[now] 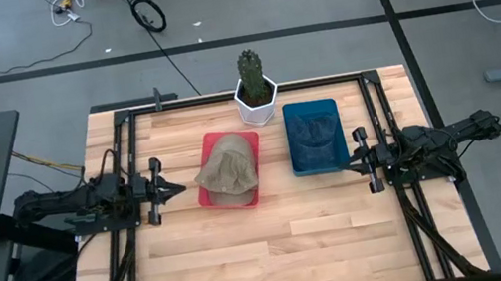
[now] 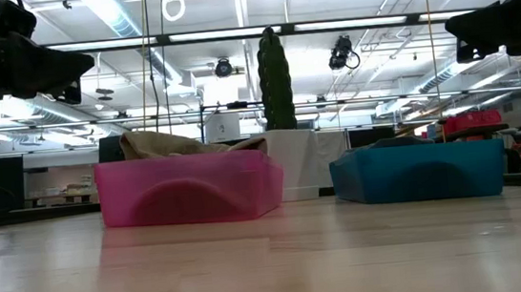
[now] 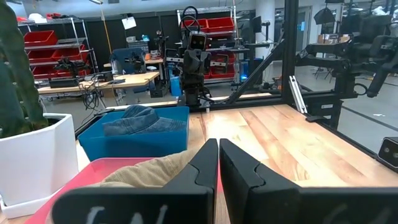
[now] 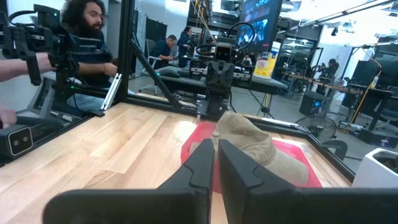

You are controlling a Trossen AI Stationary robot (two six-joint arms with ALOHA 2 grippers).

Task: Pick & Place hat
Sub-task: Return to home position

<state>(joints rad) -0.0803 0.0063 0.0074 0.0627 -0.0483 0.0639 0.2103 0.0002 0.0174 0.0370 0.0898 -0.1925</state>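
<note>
A tan hat (image 1: 230, 167) lies in the red tray (image 1: 218, 196) at the table's middle; it also shows in the right wrist view (image 4: 261, 146) and the left wrist view (image 3: 149, 171). A blue hat (image 1: 315, 133) lies in the blue tray (image 1: 297, 165) to its right. My left gripper (image 1: 175, 186) is shut and empty just left of the red tray. My right gripper (image 1: 349, 158) is shut and empty just right of the blue tray.
A white pot with a cactus (image 1: 255, 89) stands at the far edge behind the two trays. Black frame rails (image 1: 123, 161) run along the table's left and right sides. Bare wood lies in front of the trays (image 1: 278, 247). People show in the room beyond the table (image 4: 87, 31).
</note>
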